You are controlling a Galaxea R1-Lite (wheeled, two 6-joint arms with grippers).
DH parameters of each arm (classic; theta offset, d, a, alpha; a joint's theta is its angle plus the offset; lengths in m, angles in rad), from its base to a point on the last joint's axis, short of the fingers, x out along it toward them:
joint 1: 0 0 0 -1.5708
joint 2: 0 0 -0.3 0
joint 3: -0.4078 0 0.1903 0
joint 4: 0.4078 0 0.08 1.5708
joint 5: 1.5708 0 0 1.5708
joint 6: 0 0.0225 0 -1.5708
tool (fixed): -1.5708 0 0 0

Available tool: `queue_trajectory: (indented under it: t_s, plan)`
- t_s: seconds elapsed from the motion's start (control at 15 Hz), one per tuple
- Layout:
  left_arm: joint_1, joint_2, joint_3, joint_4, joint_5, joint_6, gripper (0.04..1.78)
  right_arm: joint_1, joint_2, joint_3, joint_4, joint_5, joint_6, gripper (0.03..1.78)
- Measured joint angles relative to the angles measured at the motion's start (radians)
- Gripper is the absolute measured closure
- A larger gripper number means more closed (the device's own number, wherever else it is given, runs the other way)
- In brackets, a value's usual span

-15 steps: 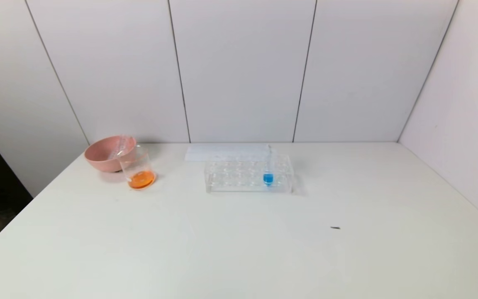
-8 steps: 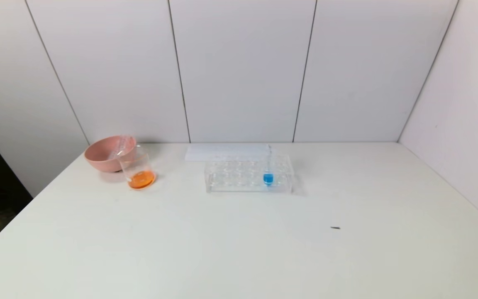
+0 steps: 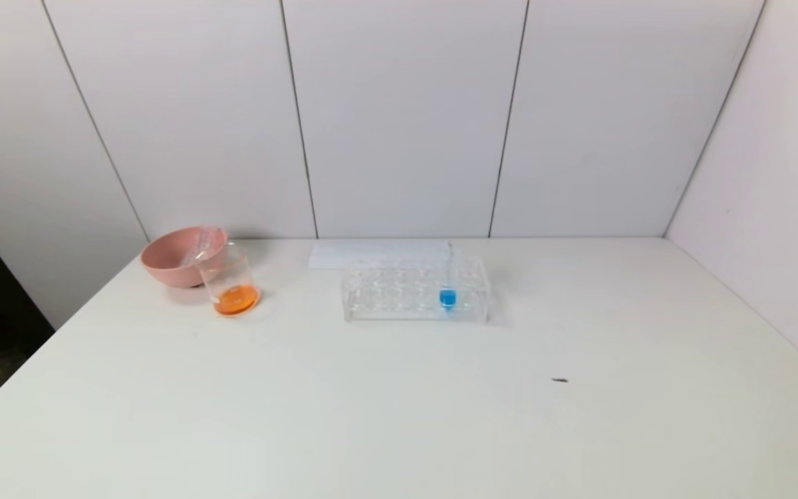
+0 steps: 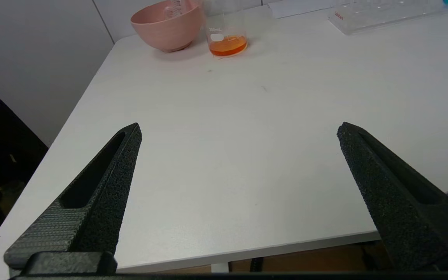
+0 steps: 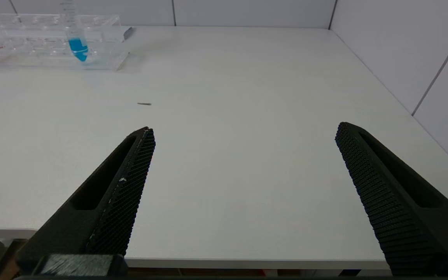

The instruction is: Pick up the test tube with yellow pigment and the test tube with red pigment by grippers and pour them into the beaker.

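The beaker [image 3: 229, 281] stands at the far left of the table with a layer of orange liquid in its bottom; the left wrist view shows the beaker [image 4: 227, 37] too. No test tube with yellow pigment or red pigment is in view. A clear empty tube [image 3: 202, 239] leans inside the pink bowl. Neither arm shows in the head view. My left gripper [image 4: 239, 128] hovers open over the table's near left edge, nothing between its jaws. My right gripper [image 5: 244, 128] hovers open over the near right edge, also empty.
A pink bowl [image 3: 163, 267] sits just behind the beaker, touching it. A clear tube rack [image 3: 399, 291] stands mid-table with one blue-liquid tube [image 3: 448, 294] upright in it. A white sheet [image 3: 371, 253] lies behind the rack. A small dark speck [image 3: 560, 380] lies right of centre.
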Motion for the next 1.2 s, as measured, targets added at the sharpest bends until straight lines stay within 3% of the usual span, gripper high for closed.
queue_trajectory:
  t_s: [1.2]
  plan:
    - [0.0, 0.0, 0.0, 0.002, 0.004, -0.078, 0.06, 0.0, 0.0, 0.0, -0.001, 0.0, 0.003, 0.11]
